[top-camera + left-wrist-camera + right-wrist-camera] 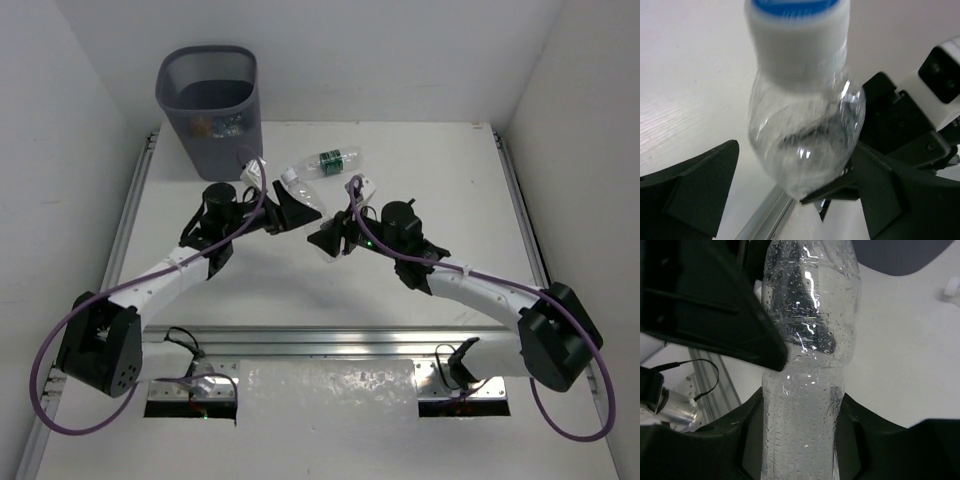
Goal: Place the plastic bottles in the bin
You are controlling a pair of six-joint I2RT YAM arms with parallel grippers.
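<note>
A clear plastic bottle (pixel 308 197) with a white cap is held off the table between my two arms. My right gripper (pixel 330 242) is shut on its lower body (pixel 804 415), fingers pressed on both sides. My left gripper (pixel 285 208) stands open around the bottle's shoulder (pixel 805 135); its right finger (pixel 875 180) touches the plastic, while its left finger (pixel 695 190) stands apart from it. A second bottle with a dark green label (pixel 336 160) lies on the table behind. The dark grey bin (pixel 208 70) stands at the far left, with bottles showing through its wall.
A metal rail (pixel 330 342) runs along the near edge of the table. White walls close in the left, right and far sides. Purple cables loop from both arms. My left gripper's finger (pixel 715 305) fills the upper left of the right wrist view.
</note>
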